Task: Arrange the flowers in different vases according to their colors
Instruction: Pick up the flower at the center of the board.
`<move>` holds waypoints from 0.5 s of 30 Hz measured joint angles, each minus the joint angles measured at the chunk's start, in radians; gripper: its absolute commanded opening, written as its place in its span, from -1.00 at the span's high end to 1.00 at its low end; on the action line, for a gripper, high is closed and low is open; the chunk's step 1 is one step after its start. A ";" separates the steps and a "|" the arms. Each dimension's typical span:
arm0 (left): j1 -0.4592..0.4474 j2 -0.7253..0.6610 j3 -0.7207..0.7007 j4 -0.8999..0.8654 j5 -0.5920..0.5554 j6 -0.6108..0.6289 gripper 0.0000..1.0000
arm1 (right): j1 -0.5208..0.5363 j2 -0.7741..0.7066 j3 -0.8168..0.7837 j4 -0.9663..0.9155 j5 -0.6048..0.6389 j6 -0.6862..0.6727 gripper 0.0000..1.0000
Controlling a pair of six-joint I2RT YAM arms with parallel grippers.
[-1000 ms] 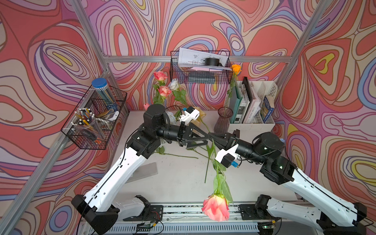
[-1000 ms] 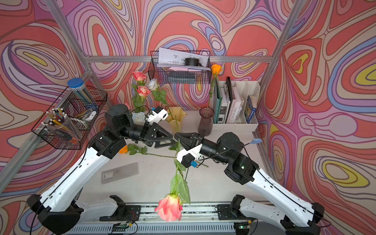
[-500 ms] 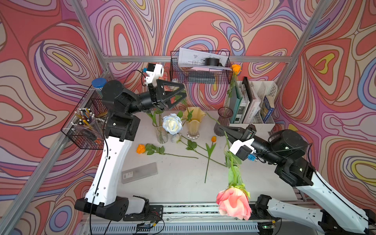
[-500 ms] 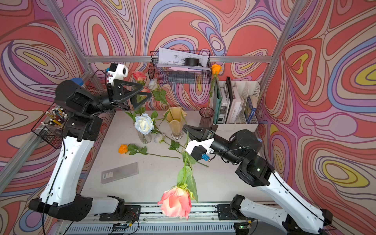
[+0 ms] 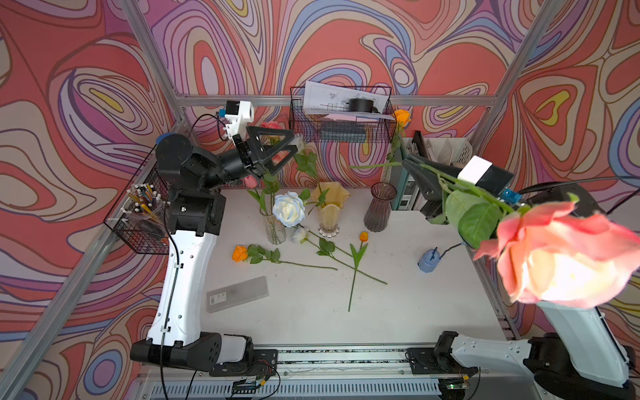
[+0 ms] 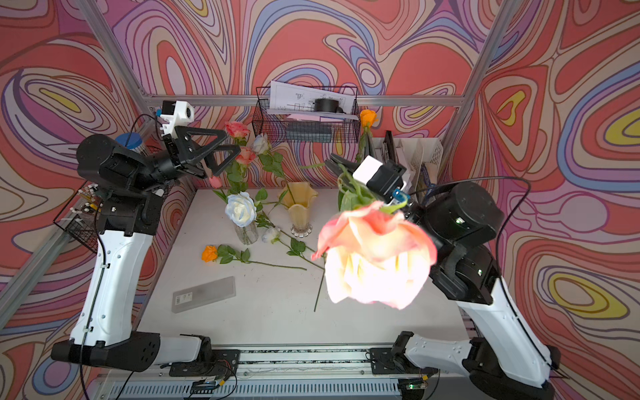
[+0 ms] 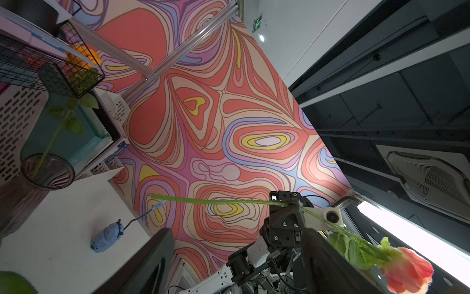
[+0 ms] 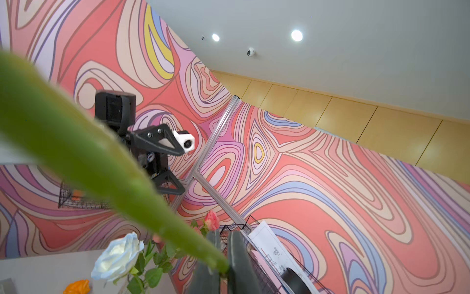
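Note:
My right gripper is shut on the green stem of a pink-coral rose, held high with its bloom close to the top cameras. Raised at the back left, my left gripper is open and empty beside the pink roses standing in the clear vase. A white-blue rose hangs at that vase's mouth. The yellow vase holds a white flower stem. The purple vase holds an orange rose. An orange rose, a white bud and an orange tulip lie on the table.
A small blue spouted object sits at the table's right. A grey flat case lies at the front left. A wire basket hangs on the back wall, a pen basket on the left, and a file organiser stands at the back right.
My left arm swung up and back to the left from the table's middle, its jaws widening. My right arm lifted the pink rose higher and to the right, nearer the cameras.

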 measured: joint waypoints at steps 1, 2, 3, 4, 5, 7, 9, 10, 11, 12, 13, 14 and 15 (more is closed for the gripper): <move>0.023 -0.009 -0.005 -0.034 -0.003 0.027 -0.68 | 0.000 0.027 0.043 -0.024 0.006 0.035 1.00; 0.048 -0.021 -0.008 -0.077 -0.008 0.060 -0.68 | 0.000 0.062 0.093 -0.048 0.013 0.074 1.00; 0.072 -0.034 -0.008 -0.122 -0.014 0.095 -0.68 | 0.000 0.095 0.139 -0.072 0.016 0.109 1.00; 0.101 -0.053 -0.008 -0.176 -0.025 0.138 -0.68 | 0.000 0.137 0.198 -0.101 0.019 0.146 1.00; 0.131 -0.074 -0.008 -0.233 -0.039 0.182 -0.67 | 0.000 0.190 0.270 -0.129 0.019 0.187 1.00; 0.186 -0.118 -0.007 -0.341 -0.071 0.266 -0.67 | 0.000 0.286 0.393 -0.168 0.011 0.249 1.00; 0.232 -0.160 -0.005 -0.446 -0.113 0.348 -0.67 | 0.000 0.366 0.476 -0.190 0.002 0.293 1.00; 0.255 -0.181 -0.003 -0.504 -0.140 0.391 -0.67 | 0.000 0.407 0.513 -0.198 0.001 0.310 1.00; 0.276 -0.200 -0.002 -0.558 -0.169 0.434 -0.67 | 0.000 0.443 0.542 -0.203 0.002 0.321 1.00; 0.291 -0.215 -0.001 -0.600 -0.196 0.470 -0.67 | 0.000 0.472 0.565 -0.208 0.003 0.328 1.00; 0.303 -0.230 -0.002 -0.648 -0.232 0.508 -0.67 | 0.000 0.508 0.592 -0.211 0.005 0.335 1.00; 0.310 -0.245 -0.002 -0.694 -0.267 0.544 -0.67 | 0.000 0.541 0.618 -0.215 0.004 0.342 1.00; 0.314 -0.259 -0.005 -0.731 -0.301 0.575 -0.67 | 0.000 0.569 0.641 -0.215 0.002 0.349 1.00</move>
